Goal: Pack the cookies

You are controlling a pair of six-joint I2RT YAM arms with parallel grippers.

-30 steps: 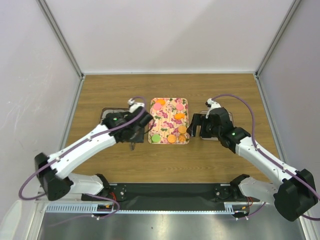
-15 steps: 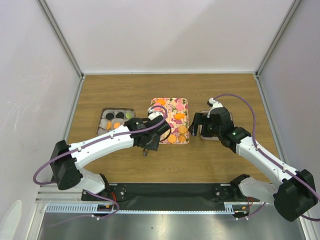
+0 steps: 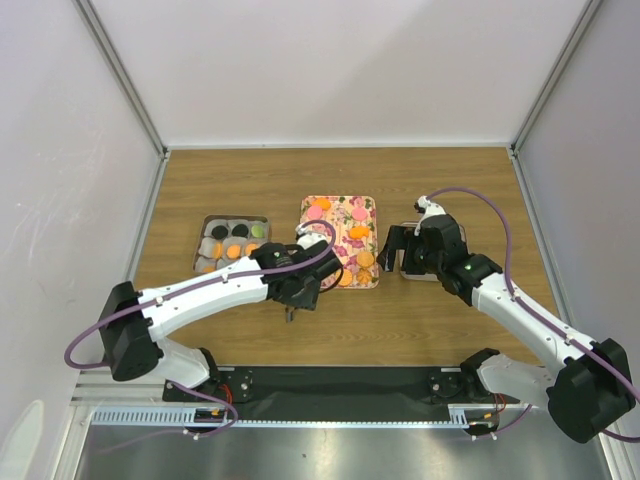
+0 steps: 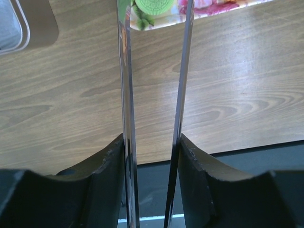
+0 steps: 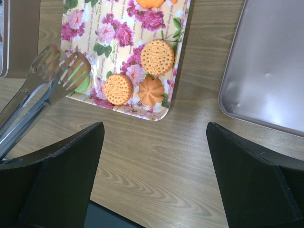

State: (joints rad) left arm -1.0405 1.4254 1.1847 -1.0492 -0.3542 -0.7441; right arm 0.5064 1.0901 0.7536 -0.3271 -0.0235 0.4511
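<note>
Pinching tongs (image 4: 124,95) in the left gripper (image 4: 152,142), blades apart, with the green cookie (image 4: 152,5) between them at the near left corner of the tray (image 5: 118,52). Spread wide at the right gripper (image 5: 154,128), empty, off the tray's near right corner, three orange cookies (image 5: 157,57) just ahead

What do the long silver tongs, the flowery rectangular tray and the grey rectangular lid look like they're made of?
The long silver tongs look like polished metal, probably steel: the blades mirror the wood. The flowery rectangular tray has a printed surface; tin or plastic, can't tell. The grey rectangular lid looks like satin metal: soft highlights.
</note>
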